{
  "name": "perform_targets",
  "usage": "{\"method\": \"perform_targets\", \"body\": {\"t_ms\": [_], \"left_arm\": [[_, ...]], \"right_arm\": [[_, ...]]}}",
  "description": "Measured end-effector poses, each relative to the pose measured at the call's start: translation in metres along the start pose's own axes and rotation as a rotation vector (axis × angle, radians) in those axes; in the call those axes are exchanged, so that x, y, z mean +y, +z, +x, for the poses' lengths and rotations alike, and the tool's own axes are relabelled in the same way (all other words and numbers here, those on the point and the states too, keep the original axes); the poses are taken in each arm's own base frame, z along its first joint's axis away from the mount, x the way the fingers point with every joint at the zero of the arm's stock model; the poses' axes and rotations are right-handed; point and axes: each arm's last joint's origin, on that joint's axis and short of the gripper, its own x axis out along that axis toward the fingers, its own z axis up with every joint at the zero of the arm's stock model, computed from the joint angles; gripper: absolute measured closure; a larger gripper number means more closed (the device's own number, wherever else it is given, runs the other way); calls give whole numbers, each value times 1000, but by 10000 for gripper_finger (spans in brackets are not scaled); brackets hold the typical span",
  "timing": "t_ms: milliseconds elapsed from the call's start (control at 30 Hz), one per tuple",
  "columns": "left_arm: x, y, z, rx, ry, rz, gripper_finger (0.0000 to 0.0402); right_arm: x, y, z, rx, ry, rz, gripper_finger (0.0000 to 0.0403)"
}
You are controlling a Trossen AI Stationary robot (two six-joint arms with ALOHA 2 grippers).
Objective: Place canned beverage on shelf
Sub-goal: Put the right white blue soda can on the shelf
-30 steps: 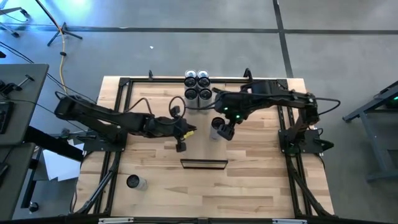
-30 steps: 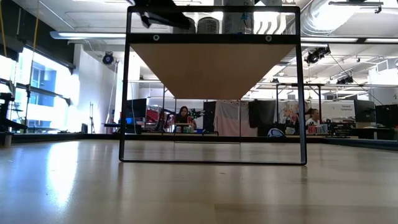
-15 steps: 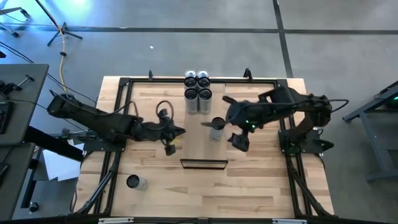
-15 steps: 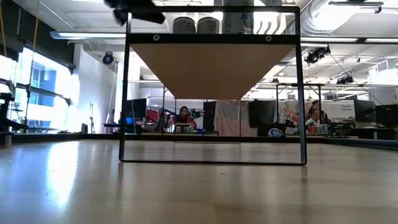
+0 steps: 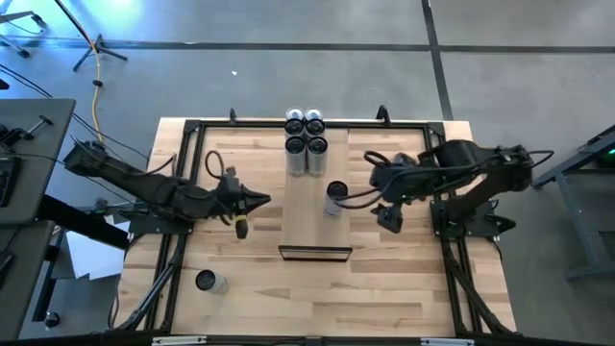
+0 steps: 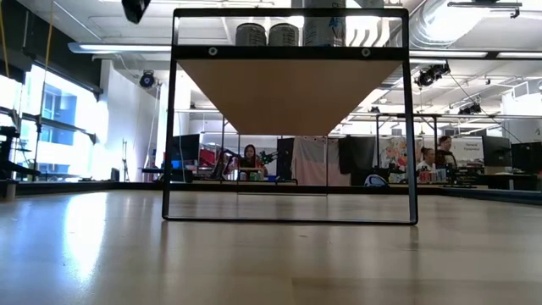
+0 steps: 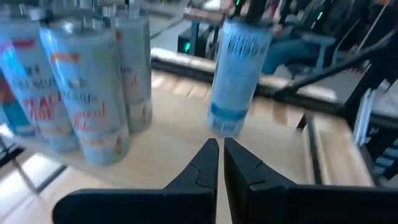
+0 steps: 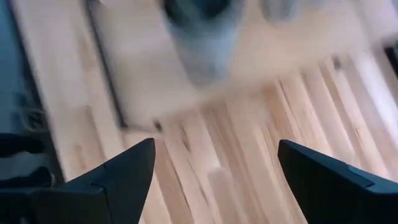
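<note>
The shelf (image 5: 309, 221) is a long, narrow, light wood platform on a dark frame in the middle of the table. Four cans (image 5: 305, 133) stand in a block at its far end. A single pale blue can (image 5: 335, 197) stands upright on the shelf nearer its right side, also seen in the left wrist view (image 7: 239, 74). My left gripper (image 5: 263, 200) is shut and empty, left of the shelf and pointing toward it. My right gripper (image 5: 389, 218) is open and empty, right of the shelf, tilted down over the table.
Another can (image 5: 207, 282) sits on the tabletop at the near left. In the low view the shelf's dark frame (image 6: 412, 119) spans the middle, with can bottoms (image 6: 268, 34) showing on top. People sit in the room beyond the table.
My right gripper has drawn back from the single can toward the table's right edge, staying open; the can stays upright on the shelf. My left gripper, still shut, has pulled away from the shelf toward the table's left edge.
</note>
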Motion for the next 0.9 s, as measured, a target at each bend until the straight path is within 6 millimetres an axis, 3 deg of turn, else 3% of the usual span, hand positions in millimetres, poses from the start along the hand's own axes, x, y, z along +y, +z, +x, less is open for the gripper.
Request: {"method": "perform_targets", "body": {"t_ms": [133, 267, 400, 600, 733, 900], "left_arm": [[1, 4, -4, -28, -11, -12, 401], [2, 5, -5, -32, -12, 0, 401], [2, 5, -5, -32, -8, 3, 401], [3, 5, -5, -32, -8, -36, 401], [3, 5, -5, -32, -8, -49, 401], [3, 5, -5, -32, -9, -51, 401]], "right_arm": [[-20, -31, 12, 85, 19, 91, 77], [-23, -36, 10, -3, 204, 114, 77], [-25, -26, -2, -163, 269, -60, 77], [-25, -2, -16, -348, 154, -589, 77], [-23, 19, -12, -366, 92, -718, 77], [-17, 43, 9, -275, 59, -788, 77]]}}
